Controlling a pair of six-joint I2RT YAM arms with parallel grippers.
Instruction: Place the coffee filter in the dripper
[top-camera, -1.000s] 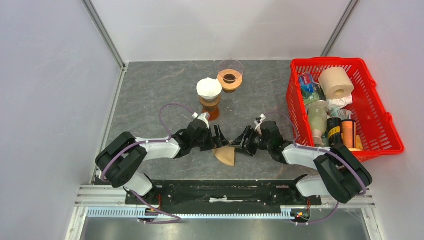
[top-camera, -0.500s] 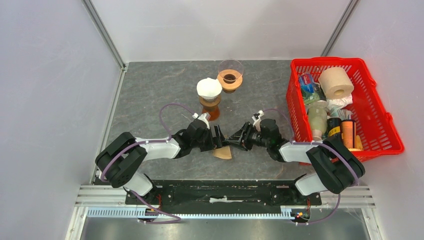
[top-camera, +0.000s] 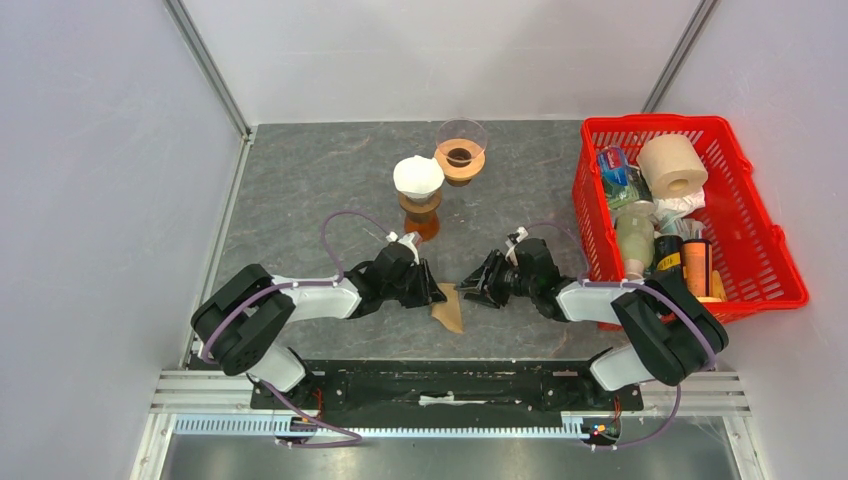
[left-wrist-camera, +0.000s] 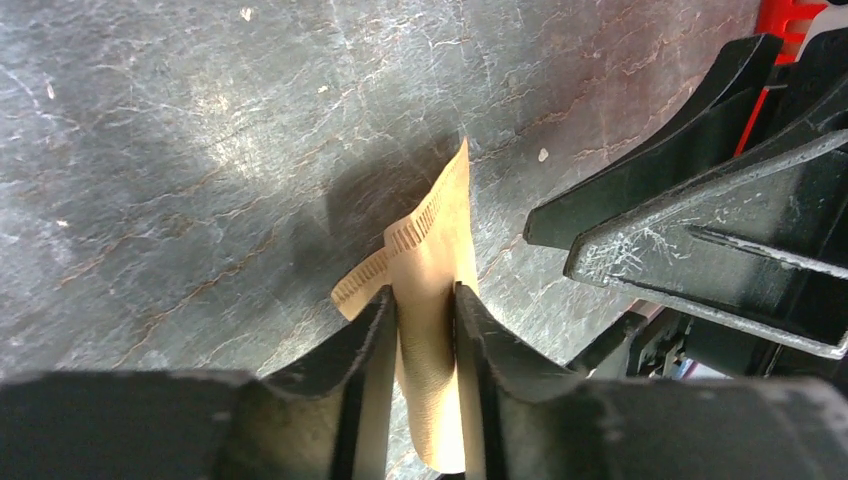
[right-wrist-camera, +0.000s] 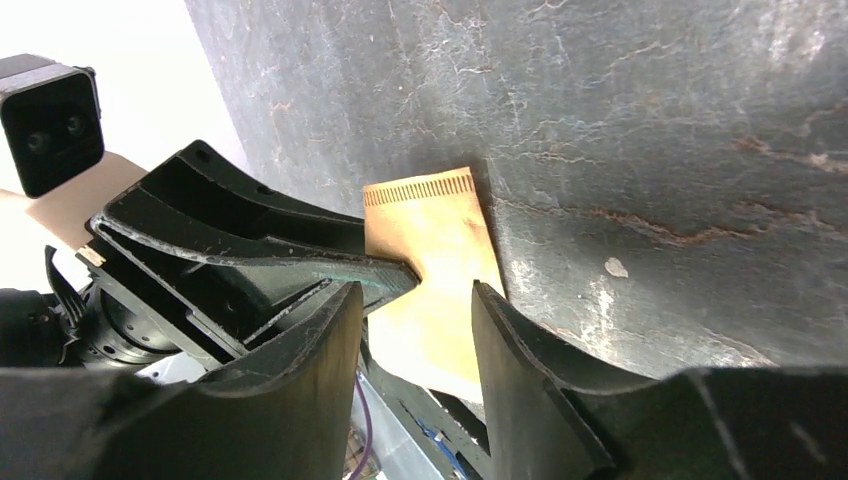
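A brown paper coffee filter (top-camera: 449, 306) lies near the table's front edge, between my two grippers. My left gripper (left-wrist-camera: 424, 300) is shut on it, and the folded paper (left-wrist-camera: 432, 230) bulges between both pads. My right gripper (right-wrist-camera: 415, 290) faces it from the right with its jaws open. The filter's crimped edge (right-wrist-camera: 430, 230) and a left fingertip (right-wrist-camera: 300, 255) sit just beyond its tips, and it clamps nothing. An empty clear dripper (top-camera: 460, 150) stands at the back. A second dripper with a white filter (top-camera: 418, 178) sits on an amber carafe beside it.
A red basket (top-camera: 745, 235) at the right holds a paper roll, bottles and other items. Grey walls close in the left, back and right sides. The arms' black base rail (top-camera: 450, 385) runs along the near edge.
My left gripper has closed from wide open onto the filter, which now stands narrower and on edge. The right gripper has barely moved and is open less wide than before.
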